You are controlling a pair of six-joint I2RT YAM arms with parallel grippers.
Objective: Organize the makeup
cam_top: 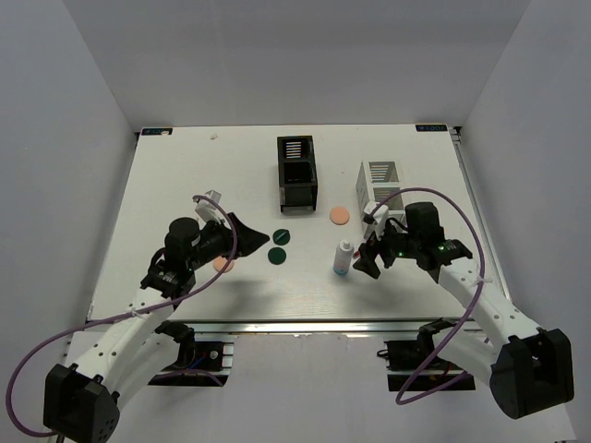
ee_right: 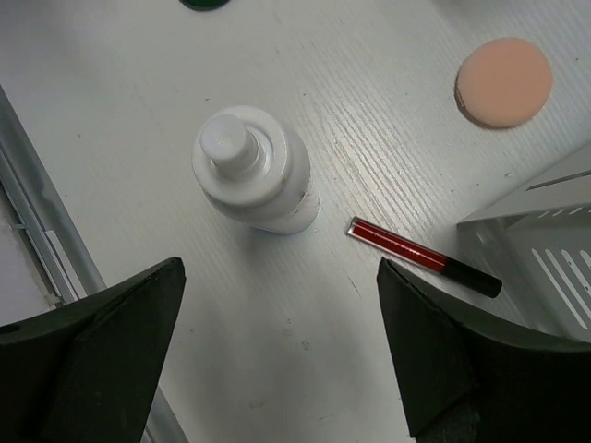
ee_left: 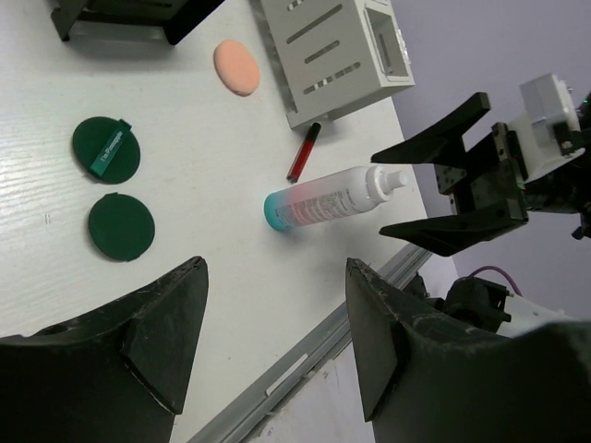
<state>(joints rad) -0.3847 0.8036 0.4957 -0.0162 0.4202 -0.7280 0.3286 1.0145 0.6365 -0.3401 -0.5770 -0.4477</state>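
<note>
Right gripper first, since it is nearest the action: its jaws are spread as wide as they go and nothing is in them. It hangs low over the table, just beside the white bottle, which stands upright on its teal base near the front edge. Standing like that, the bottle offers its round body to a sideways pinch, and I would guess that is why the jaws are so wide and so low.

Left gripper is only partly open and empty, tilted down towards the middle of the table from the other side. A second peach puff peeks out from under that arm, partly hidden.

A little farther in, a labelled green disc and a plain green disc lie flat, near each other but apart. Lying flat, they give the fingers little edge to catch.

Beyond the bottle, a red tube lies on its side just by the foot of the white organizer; I cannot tell whether they touch. A peach puff rests flat between the two boxes.

Farthest back stand the white organizer and the black organizer, apart from each other. All the makeup I can see is still loose on the table.
</note>
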